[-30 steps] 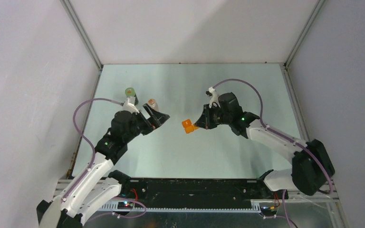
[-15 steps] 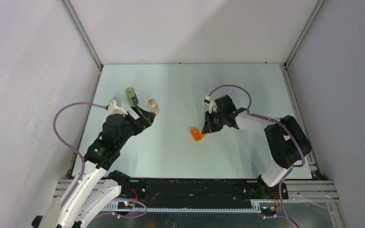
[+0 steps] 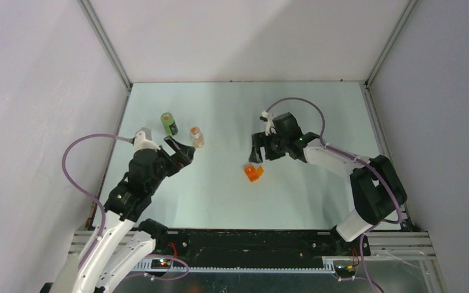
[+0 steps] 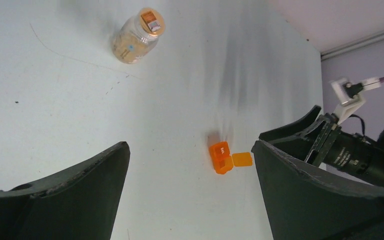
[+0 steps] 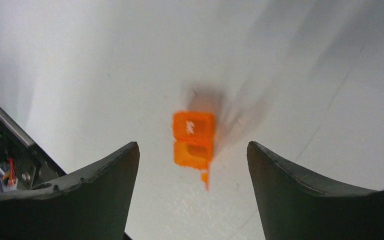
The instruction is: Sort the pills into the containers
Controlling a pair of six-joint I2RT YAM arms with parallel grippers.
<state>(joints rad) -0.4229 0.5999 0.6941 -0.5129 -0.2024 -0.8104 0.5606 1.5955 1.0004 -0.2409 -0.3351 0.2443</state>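
R claw (image 5: 192, 146) spread over orange box (image 3: 253, 173); L claw (image 4: 190, 145) spread.

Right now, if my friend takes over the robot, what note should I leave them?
Left gripper: open, empty, near the clear vial.
Right gripper: open, empty, close to the orange box but not touching it.
The orange box lies mid-table with its recesses showing. The green bottle and the vial stand upright at the back left.
Done: I cannot tell that any pill is sorted.
Left: the sorting itself.
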